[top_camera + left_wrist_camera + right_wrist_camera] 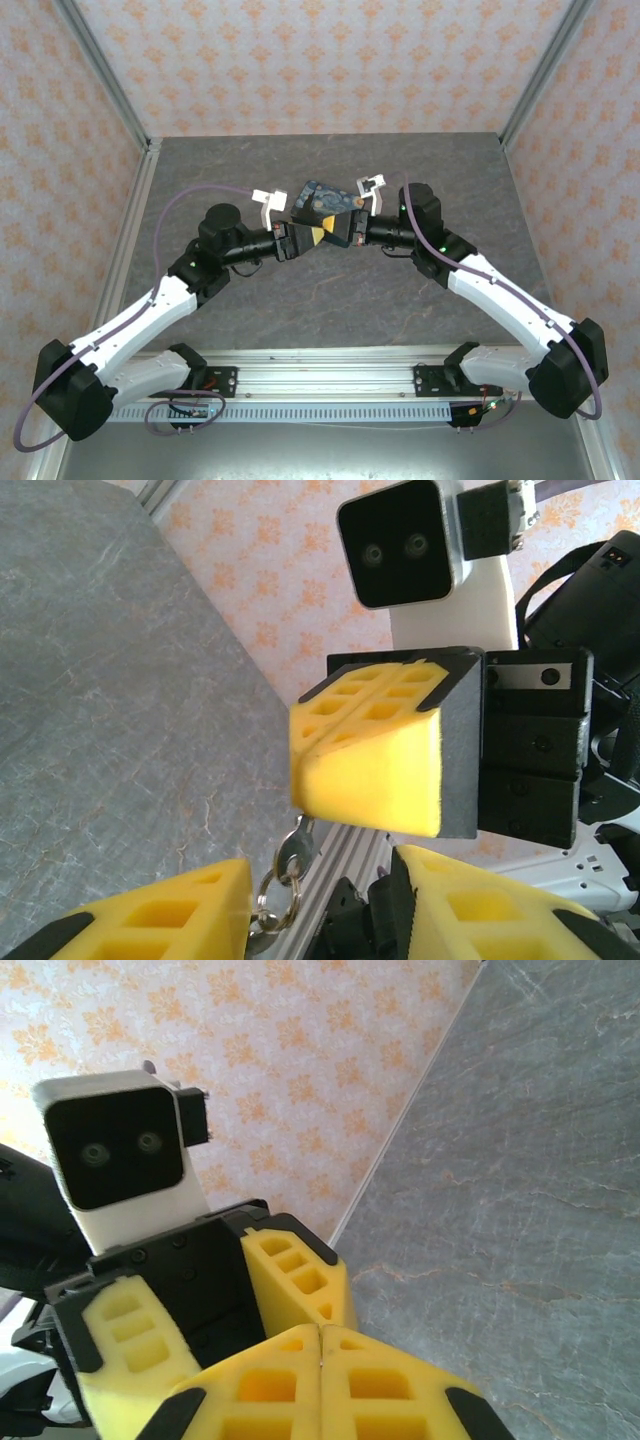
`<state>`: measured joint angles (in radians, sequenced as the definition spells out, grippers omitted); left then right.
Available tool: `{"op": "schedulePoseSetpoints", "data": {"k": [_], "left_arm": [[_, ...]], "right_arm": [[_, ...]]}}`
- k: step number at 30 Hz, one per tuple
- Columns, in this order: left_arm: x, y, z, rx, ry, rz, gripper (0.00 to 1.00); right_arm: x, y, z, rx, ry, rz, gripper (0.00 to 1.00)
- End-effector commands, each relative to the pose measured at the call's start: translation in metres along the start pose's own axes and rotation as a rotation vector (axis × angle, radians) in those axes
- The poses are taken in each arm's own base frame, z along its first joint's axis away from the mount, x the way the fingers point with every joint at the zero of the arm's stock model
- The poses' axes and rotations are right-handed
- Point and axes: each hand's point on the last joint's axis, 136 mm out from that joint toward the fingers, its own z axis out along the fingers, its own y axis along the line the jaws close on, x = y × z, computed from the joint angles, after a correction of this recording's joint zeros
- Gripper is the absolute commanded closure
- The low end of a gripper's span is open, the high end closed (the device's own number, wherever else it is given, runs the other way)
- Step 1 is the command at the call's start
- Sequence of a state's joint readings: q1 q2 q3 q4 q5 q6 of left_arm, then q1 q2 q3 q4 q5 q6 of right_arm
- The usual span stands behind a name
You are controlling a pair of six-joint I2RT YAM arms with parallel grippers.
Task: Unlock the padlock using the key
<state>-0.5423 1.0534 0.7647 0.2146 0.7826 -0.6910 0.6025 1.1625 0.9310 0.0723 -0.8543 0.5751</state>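
From above, we see two white-and-black arms bolted to a metal rail at the near edge of a grey, stone-patterned table. Both reach inward and away from us, meeting nose to nose over the middle of the table. The left gripper comes in from the left and the right gripper from the right, their tips very close together.

From the left wrist, we see the left gripper's two yellow foam fingers standing apart, with nothing clamped between them. In that gap hangs the key, small and greyish, with a wire key ring through its head. The ring lies just beside the left-hand finger; we cannot tell whether it touches. The key's other end meets the bottom edge of the right gripper's fingers, which are pressed flat together and appear to pinch it. From the right wrist, those same fingers join along a thin seam.

Just beyond the grippers sits a blue-and-yellow painted box. Farther off, orange-patterned walls enclose the table.
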Motion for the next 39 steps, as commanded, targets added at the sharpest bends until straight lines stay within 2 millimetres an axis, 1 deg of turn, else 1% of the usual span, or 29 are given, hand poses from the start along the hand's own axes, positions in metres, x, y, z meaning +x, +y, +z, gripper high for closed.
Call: {"op": "schedulePoseSetpoints", "data": {"k": [1, 4, 7, 14, 21, 23, 24, 25, 27, 29, 32, 34, 36, 37, 38, 39], "left_arm": [[-0.001, -0.004, 0.001, 0.042, -0.010, 0.010, 0.60], [-0.002, -0.004, 0.002, 0.055, -0.018, 0.006, 0.63], [-0.003, -0.006, 0.002, 0.065, -0.020, 0.008, 0.71], [-0.005, -0.009, 0.000, 0.067, -0.029, 0.015, 1.00], [-0.008, -0.007, -0.007, 0.036, -0.062, 0.027, 1.00], [-0.009, -0.005, -0.010, 0.019, -0.068, 0.034, 1.00], [-0.009, -0.003, -0.011, 0.003, -0.067, 0.036, 1.00], [-0.009, 0.000, -0.012, -0.017, -0.062, 0.038, 1.00], [-0.007, 0.010, -0.016, -0.066, -0.043, 0.039, 1.00], [-0.008, 0.022, -0.021, -0.114, -0.035, 0.029, 1.00], [-0.010, 0.044, -0.031, -0.223, -0.005, 0.024, 1.00], [-0.012, 0.062, -0.038, -0.315, 0.024, 0.068, 1.00], [-0.017, 0.087, -0.047, -0.435, 0.050, 0.091, 1.00], [-0.020, 0.099, -0.050, -0.485, 0.064, 0.097, 1.00], [-0.024, 0.112, -0.052, -0.537, 0.075, 0.103, 1.00], [-0.028, 0.125, -0.054, -0.579, 0.083, 0.104, 1.00]], "right_arm": [[-0.007, 0.018, -0.001, -0.072, -0.026, -0.035, 1.00], [-0.006, 0.019, -0.001, -0.079, -0.026, -0.030, 1.00], [-0.006, 0.020, -0.002, -0.081, -0.028, -0.030, 1.00], [-0.007, 0.019, -0.004, -0.077, -0.043, -0.029, 1.00], [-0.009, 0.016, -0.006, -0.064, -0.069, -0.026, 1.00], [-0.010, 0.012, -0.007, -0.041, -0.083, -0.020, 1.00], [-0.011, 0.008, -0.008, -0.017, -0.093, -0.014, 0.97], [-0.013, 0.004, -0.010, 0.012, -0.109, -0.010, 0.87], [-0.015, -0.010, -0.014, 0.098, -0.135, -0.003, 0.68], [-0.017, -0.029, -0.022, 0.217, -0.163, 0.017, 0.54], [-0.017, -0.064, -0.035, 0.418, -0.180, 0.056, 0.46], [-0.018, -0.087, -0.045, 0.541, -0.197, 0.093, 0.42], [-0.018, -0.116, -0.055, 0.677, -0.207, 0.145, 0.36], [-0.018, -0.128, -0.060, 0.724, -0.207, 0.168, 0.34], [-0.017, -0.146, -0.062, 0.786, -0.195, 0.190, 0.34], [-0.019, -0.159, -0.065, 0.836, -0.191, 0.205, 0.33]]}}
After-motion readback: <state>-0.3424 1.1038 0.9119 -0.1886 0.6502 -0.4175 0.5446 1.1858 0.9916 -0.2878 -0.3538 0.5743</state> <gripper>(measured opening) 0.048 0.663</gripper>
